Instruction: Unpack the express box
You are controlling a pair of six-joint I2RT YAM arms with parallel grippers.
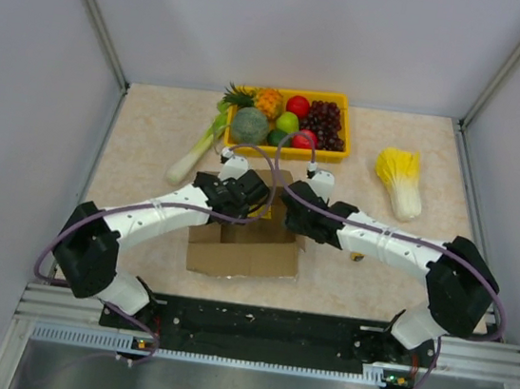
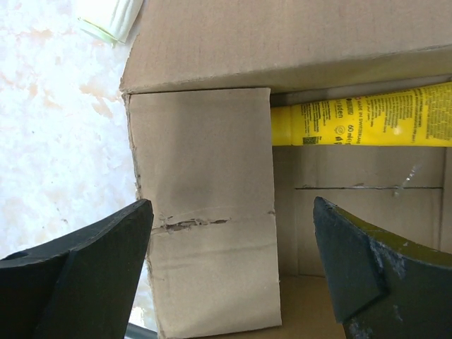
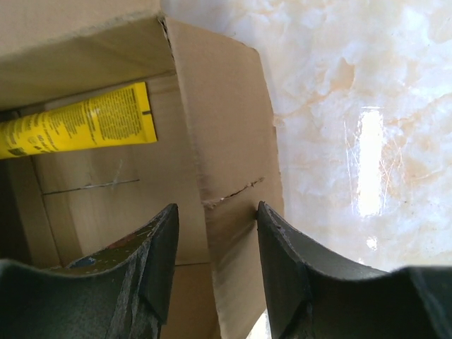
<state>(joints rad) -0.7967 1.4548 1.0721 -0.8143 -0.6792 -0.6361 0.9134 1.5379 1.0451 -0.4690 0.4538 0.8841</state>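
Black fingers of the left gripper (image 2: 232,212) hang wide apart over the left flap (image 2: 205,212) of the express box (image 1: 242,255). It sits open on the table (image 1: 152,142), just ahead of both arms. The right gripper (image 3: 217,212) is parted too, with the right flap (image 3: 226,127) between its fingers. One yellow tube (image 2: 367,123) lies inside, pointing side to side along the far wall. Neither arm looks nearer. I count one box, one tube.

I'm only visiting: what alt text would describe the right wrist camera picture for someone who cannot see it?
An open brown cardboard express box seen from just above, with a yellow tube lying inside. The right gripper, its two black fingers apart, frames a creased side flap; pale marbled table lies to the right.
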